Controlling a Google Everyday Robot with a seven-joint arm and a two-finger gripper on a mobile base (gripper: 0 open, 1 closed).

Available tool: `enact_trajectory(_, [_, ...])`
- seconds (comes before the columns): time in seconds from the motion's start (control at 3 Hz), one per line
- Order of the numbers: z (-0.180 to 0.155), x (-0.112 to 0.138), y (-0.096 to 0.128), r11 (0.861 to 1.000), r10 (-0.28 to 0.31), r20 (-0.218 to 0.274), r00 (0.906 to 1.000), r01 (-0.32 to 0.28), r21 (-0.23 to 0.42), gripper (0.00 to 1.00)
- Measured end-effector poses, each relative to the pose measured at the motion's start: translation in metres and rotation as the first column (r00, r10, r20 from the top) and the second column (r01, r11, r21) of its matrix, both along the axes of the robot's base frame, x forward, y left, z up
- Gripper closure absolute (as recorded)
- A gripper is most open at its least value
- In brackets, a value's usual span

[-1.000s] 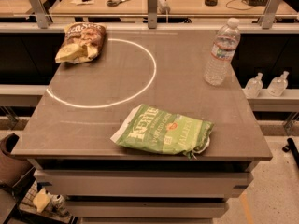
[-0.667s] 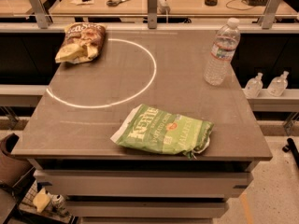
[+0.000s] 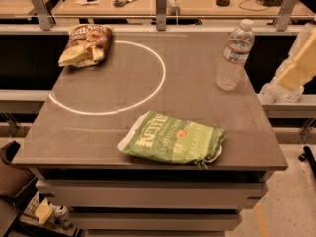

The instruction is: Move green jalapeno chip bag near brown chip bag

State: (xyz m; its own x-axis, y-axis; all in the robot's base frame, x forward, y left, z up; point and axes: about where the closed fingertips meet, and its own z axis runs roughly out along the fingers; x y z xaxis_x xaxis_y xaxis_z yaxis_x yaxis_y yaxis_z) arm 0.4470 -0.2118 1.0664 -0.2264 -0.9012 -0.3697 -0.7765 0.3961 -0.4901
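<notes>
Light-green foil first: finding the green jalapeno chip bag lying flat near the front edge of the surface, lettering up, its crimped end pointing left. Judging it light, puffy and slippery, and crushable if squeezed hard; favouring a pinch on the crimped seam or a loose fold rather than the taut middle. Noting the brown chip bag well apart at the far left corner, just beside a white ring marked on the top. Spotting a water bottle standing upright at the far right, off the straight line between the two bags. Making out the hand only as a pale blur at the right edge, beyond the surface; failing to tell whether open or closed. Seeing a wooden bench behind, carrying scissors.
</notes>
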Motion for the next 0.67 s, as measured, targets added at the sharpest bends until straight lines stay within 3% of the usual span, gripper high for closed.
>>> enact_trajectory(0.33, [-0.047, 0.002, 0.023, 0.998, 0.058, -0.093, 0.9939, -0.055, 0.039, 0.0])
enact_trajectory(0.67, [-0.085, -0.002, 0.043, 0.992, 0.112, -0.178, 0.9776, -0.101, 0.07, 0.0])
